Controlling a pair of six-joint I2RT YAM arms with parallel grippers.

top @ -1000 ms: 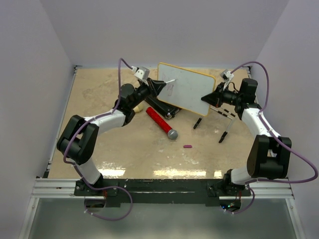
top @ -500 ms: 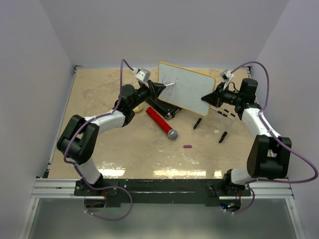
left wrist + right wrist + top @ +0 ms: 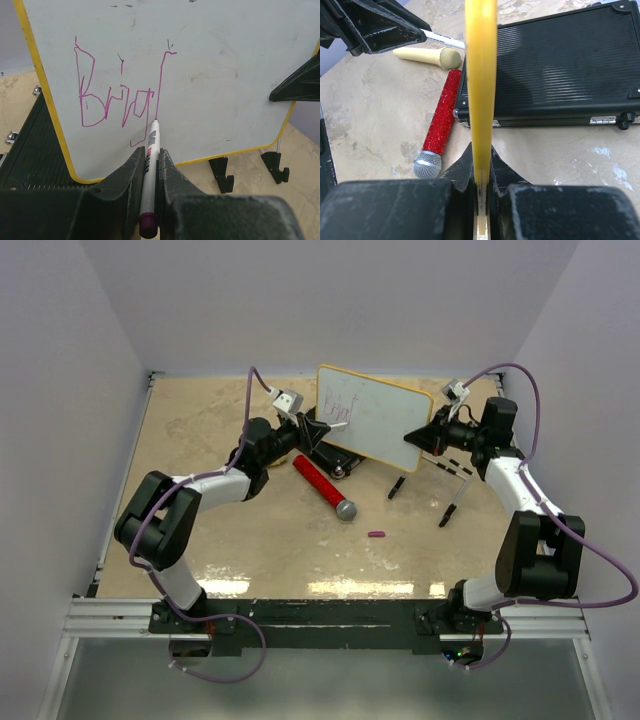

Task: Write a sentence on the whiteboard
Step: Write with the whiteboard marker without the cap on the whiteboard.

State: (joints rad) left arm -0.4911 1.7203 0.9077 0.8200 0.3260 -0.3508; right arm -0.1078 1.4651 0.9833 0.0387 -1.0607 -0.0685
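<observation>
The whiteboard [image 3: 385, 425], white with a thin yellow rim, stands tilted up off the table. My right gripper [image 3: 412, 435] is shut on its right edge; the right wrist view shows the yellow rim [image 3: 481, 75] edge-on between the jaws of the right gripper [image 3: 481, 150]. My left gripper [image 3: 149, 152] is shut on a white marker [image 3: 150, 170] with a purple end. Its tip touches the board [image 3: 220, 75] at the foot of a long stroke. The sentence [image 3: 115, 95] is magenta scrawl reading roughly "Brig" plus that stroke, at the board's upper left [image 3: 340, 403].
A black case [image 3: 325, 455] lies under the board's left end, also in the right wrist view [image 3: 560, 70]. A red glitter microphone [image 3: 325, 487] lies in front of the case, a cream one [image 3: 427, 55] to its left. Black clip feet [image 3: 396, 487] and a purple cap [image 3: 376, 534] lie nearer.
My left gripper and the marker have moved down across the board's left part, uncovering the magenta letters. The right gripper and the board have stayed put.
</observation>
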